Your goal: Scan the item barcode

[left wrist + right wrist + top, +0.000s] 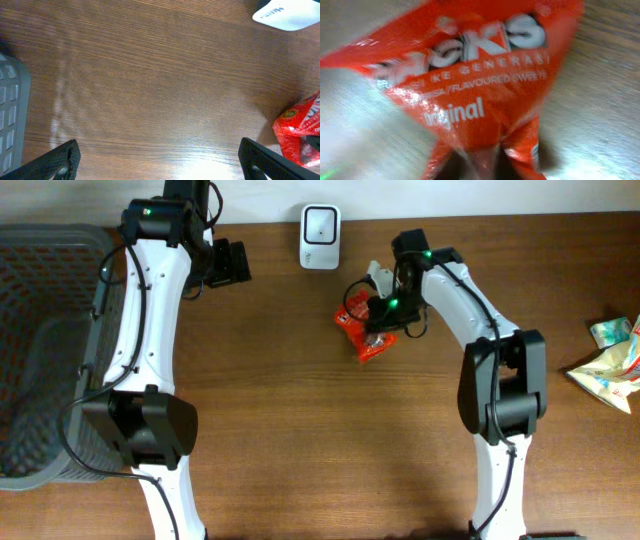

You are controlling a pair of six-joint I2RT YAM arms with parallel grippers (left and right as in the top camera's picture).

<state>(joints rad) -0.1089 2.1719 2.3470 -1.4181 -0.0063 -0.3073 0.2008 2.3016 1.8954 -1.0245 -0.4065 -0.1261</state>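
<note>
My right gripper [382, 315] is clamped on one thin edge of the red sweet packet [368, 348], near the scanner [320, 223]. The slick film could slip or twist, hiding the barcode. My left gripper [228, 264] gapes wide.

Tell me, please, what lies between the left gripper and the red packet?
Only bare table, in the overhead view, between the left gripper and the red packet; the scanner stands aside.
</note>
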